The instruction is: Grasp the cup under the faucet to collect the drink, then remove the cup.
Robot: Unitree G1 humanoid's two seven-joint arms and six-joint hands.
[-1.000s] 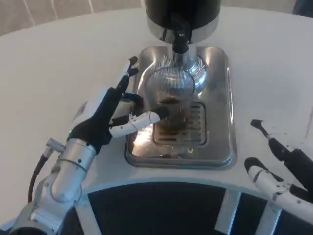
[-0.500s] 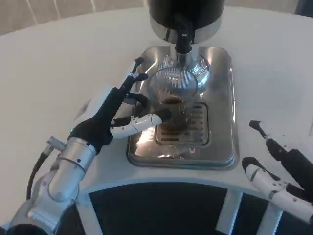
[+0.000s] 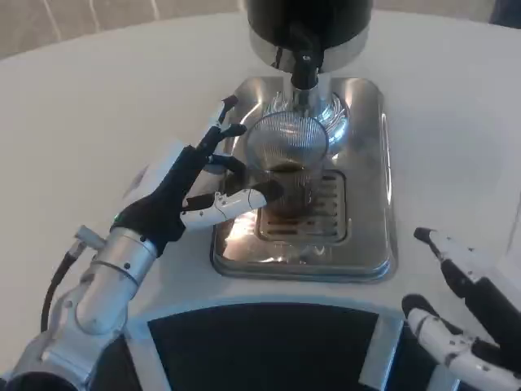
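Note:
A clear ribbed glass cup (image 3: 286, 167) with a little dark drink in its bottom stands on the grate of the steel drip tray (image 3: 368, 244), right below the black faucet (image 3: 304, 67) of the dispenser. My left hand (image 3: 199, 183) reaches in from the left and wraps the cup: its thumb crosses the cup's front and its fingers curl along the far left side. Low at the right edge of the picture, my right hand (image 3: 464, 314) lies with its fingers apart and nothing in it.
The dark dispenser body (image 3: 308, 20) rises behind the tray at the top of the picture. White tabletop (image 3: 73, 122) spreads to the left and right of the tray. The table's curved front edge runs just below the tray.
My left hand has barely moved round the cup, its fingers still on the cup's side. My right hand has sunk lower in the picture. The cup stays under the faucet.

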